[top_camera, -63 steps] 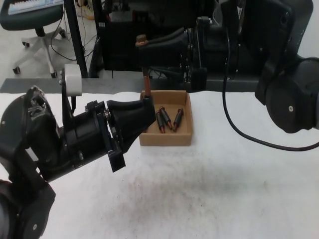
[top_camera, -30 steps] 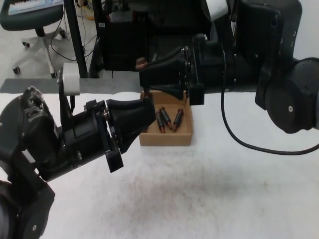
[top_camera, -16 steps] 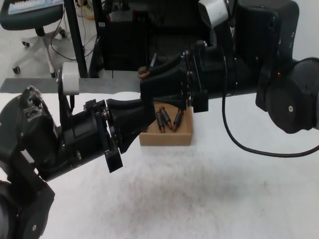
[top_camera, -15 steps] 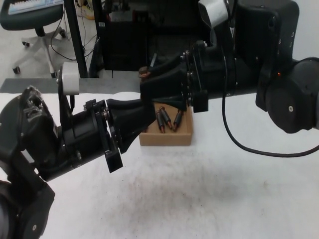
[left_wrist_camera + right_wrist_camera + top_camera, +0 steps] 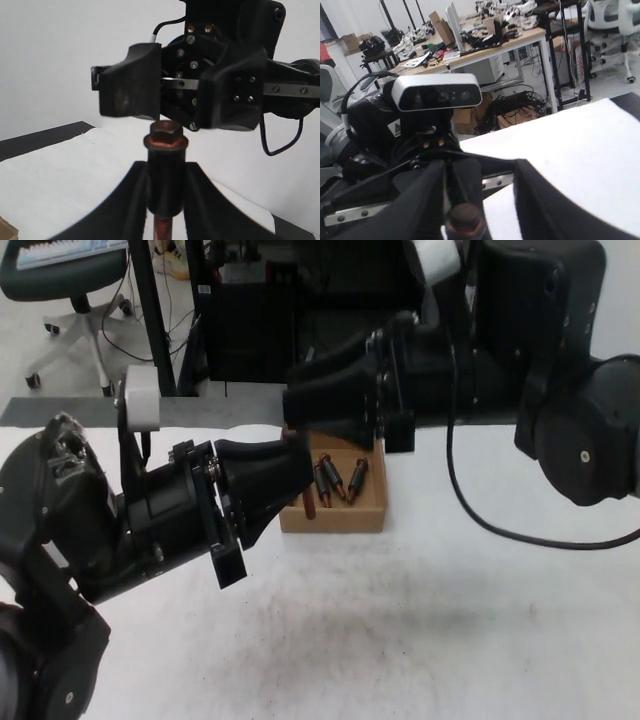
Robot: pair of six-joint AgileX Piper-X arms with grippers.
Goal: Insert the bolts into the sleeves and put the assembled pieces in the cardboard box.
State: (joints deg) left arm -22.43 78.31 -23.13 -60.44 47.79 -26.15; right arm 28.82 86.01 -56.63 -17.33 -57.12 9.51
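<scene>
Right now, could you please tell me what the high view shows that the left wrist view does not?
High view, not the left wrist: pieces lying in the box. Left wrist, not the high: the bolt head atop the sleeve, which the left end effector grips. Both: the right end effector, open at the bolt head, and the bolt's threaded shaft.

This is a robotics lab or workshop. Long wooden desks (image 5: 530,36) stand piled with gear and cardboard boxes (image 5: 441,27), tangled cables (image 5: 517,107) lie underneath, and office chairs (image 5: 615,25) stand near the white-covered bench (image 5: 450,620).
</scene>
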